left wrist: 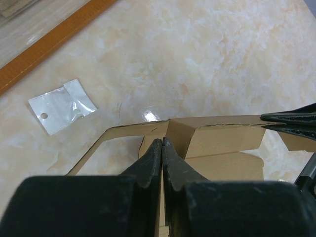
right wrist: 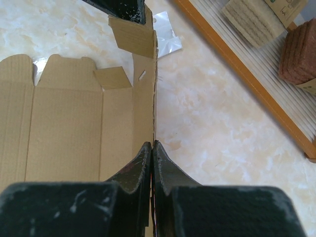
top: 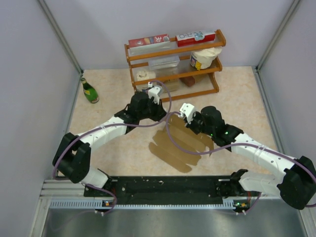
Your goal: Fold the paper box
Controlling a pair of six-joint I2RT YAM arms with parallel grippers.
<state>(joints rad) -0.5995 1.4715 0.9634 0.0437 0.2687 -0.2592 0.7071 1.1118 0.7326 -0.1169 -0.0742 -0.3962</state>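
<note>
The paper box [top: 174, 144] is a flat brown die-cut sheet lying between the arms, with its far strip raised upright. My left gripper [top: 164, 114] is shut on one end of that raised strip, and the left wrist view shows its jaws [left wrist: 162, 141] pinching the cardboard edge [left wrist: 222, 143]. My right gripper [top: 177, 118] is shut on the same strip further along, its jaws [right wrist: 151, 144] closed on the upright panel [right wrist: 143, 98]. The rest of the sheet [right wrist: 64, 128] lies flat to the left of it. The two grippers sit close together.
A wooden rack [top: 173, 64] with red cartons, a tub and sponges stands just behind the sheet. A green bottle [top: 90, 91] stands at the far left. A small clear plastic bag [left wrist: 61, 106] lies on the table near the rack's foot. Grey walls enclose the table.
</note>
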